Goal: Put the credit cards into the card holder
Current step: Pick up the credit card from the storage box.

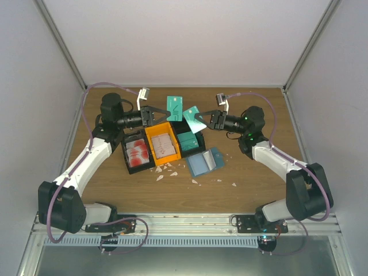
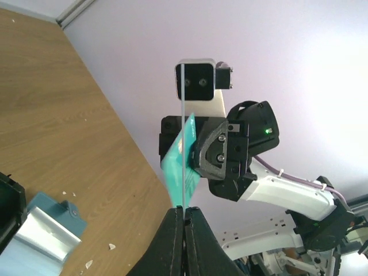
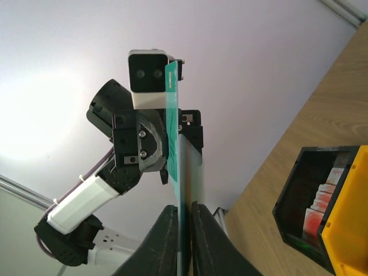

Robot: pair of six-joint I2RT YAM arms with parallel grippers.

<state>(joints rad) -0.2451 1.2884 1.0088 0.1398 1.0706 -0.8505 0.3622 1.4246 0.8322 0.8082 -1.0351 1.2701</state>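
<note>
The credit cards (image 1: 138,152), red and white, lie stacked in the left black bin; they also show in the right wrist view (image 3: 322,201). The card holder (image 1: 204,162), blue-teal with a clear flap, lies open on the table right of the bins, also seen in the left wrist view (image 2: 43,227). My left gripper (image 1: 156,114) is shut on a thin teal card (image 1: 174,106), edge-on in its wrist view (image 2: 183,144). My right gripper (image 1: 206,119) is shut on a brighter teal card. Both hold these above the bins, almost touching.
An orange bin (image 1: 162,144) with pale cards stands in the middle of the row, and a black bin with a teal stack (image 1: 187,140) is on its right. Several small white scraps (image 1: 167,171) lie on the wooden table in front of the bins.
</note>
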